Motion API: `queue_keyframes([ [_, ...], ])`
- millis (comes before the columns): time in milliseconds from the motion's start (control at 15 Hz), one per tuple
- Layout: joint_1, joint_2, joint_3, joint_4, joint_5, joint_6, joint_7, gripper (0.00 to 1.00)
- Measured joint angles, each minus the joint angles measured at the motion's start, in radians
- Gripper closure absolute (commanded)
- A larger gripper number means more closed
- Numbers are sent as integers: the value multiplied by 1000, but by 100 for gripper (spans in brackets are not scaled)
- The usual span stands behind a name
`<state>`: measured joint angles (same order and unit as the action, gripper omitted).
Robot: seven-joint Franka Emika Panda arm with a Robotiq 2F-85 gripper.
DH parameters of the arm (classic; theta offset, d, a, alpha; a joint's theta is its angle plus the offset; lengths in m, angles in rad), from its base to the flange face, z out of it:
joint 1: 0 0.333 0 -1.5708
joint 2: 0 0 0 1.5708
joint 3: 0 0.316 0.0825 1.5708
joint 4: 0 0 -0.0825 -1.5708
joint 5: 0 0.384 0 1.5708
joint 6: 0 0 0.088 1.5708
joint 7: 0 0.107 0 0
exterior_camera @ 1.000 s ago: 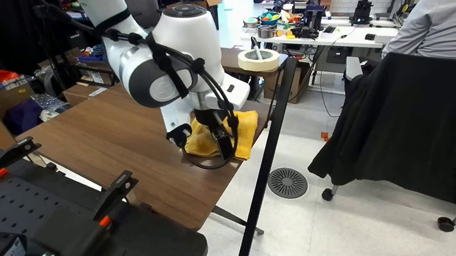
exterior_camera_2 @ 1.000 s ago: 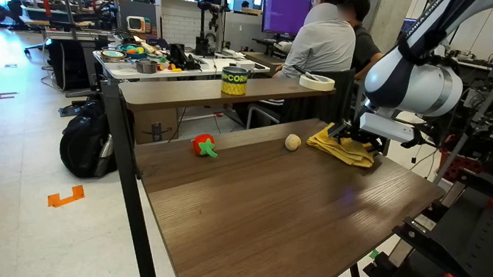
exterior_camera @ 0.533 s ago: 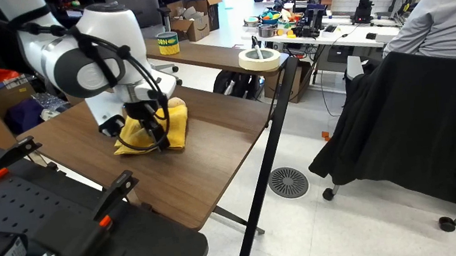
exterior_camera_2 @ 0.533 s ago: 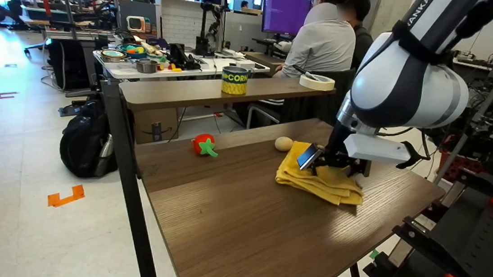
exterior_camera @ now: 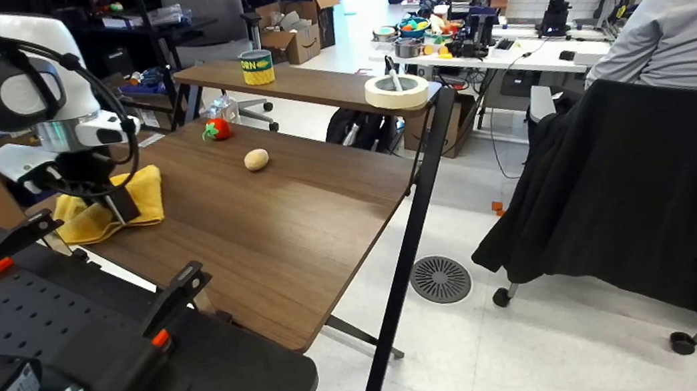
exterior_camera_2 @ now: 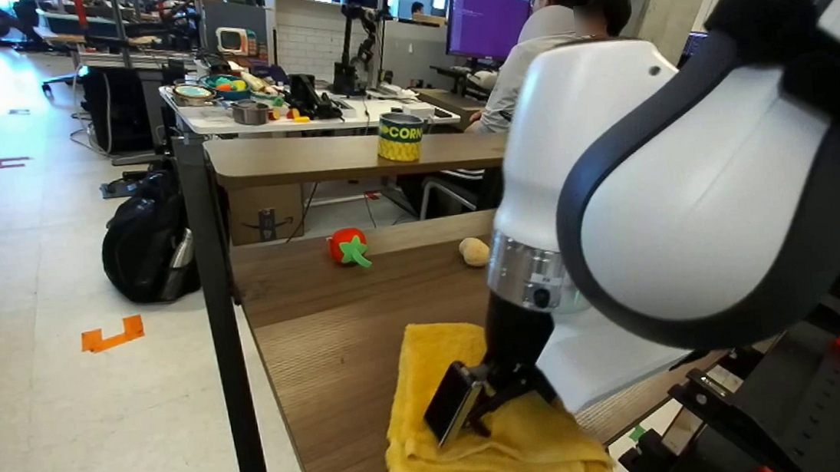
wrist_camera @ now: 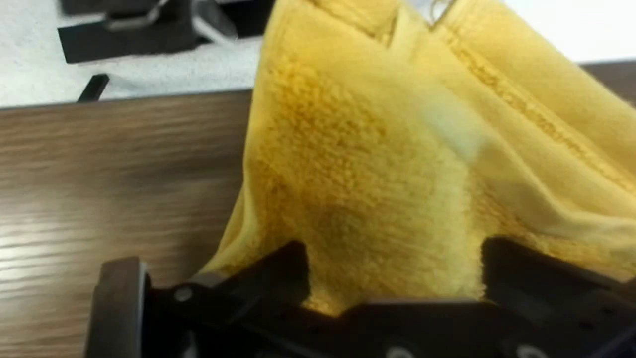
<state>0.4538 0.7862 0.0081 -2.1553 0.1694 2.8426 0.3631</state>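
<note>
Two wood-grain levels: a broad brown table, softly reflecting light, with a narrower raised shelf along one edge.
Yellow towel: loosely folded near one end of the table; in the wrist view it stretches past the tabletop's edge.
Black gripper: jaws spread wide, pointing down and resting on the towel.
Tabletop toys: a red tomato with green leaves and a beige, potato-like ball, both apart from the towel.
On the shelf: a green-and-yellow corn can partway along; toward one end, a roll of cream tape with a marker leaning upright in it.
Beside the table: a black worktop, partly perforated, with black-and-orange clamps.
Room: pale floor with a round gray drain cover; a black-draped chair; a person in a gray shirt, back turned; a cluttered white desk beyond.
</note>
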Motion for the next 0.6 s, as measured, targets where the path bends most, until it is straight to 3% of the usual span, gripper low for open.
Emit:
queue_keyframes([
  [133, 88, 13, -5, 61, -26, -93, 65, 0],
  [267, 117, 30, -8, 121, -34, -183, 97, 0],
  [600, 31, 41, -64, 166, -39, -272, 98, 0],
])
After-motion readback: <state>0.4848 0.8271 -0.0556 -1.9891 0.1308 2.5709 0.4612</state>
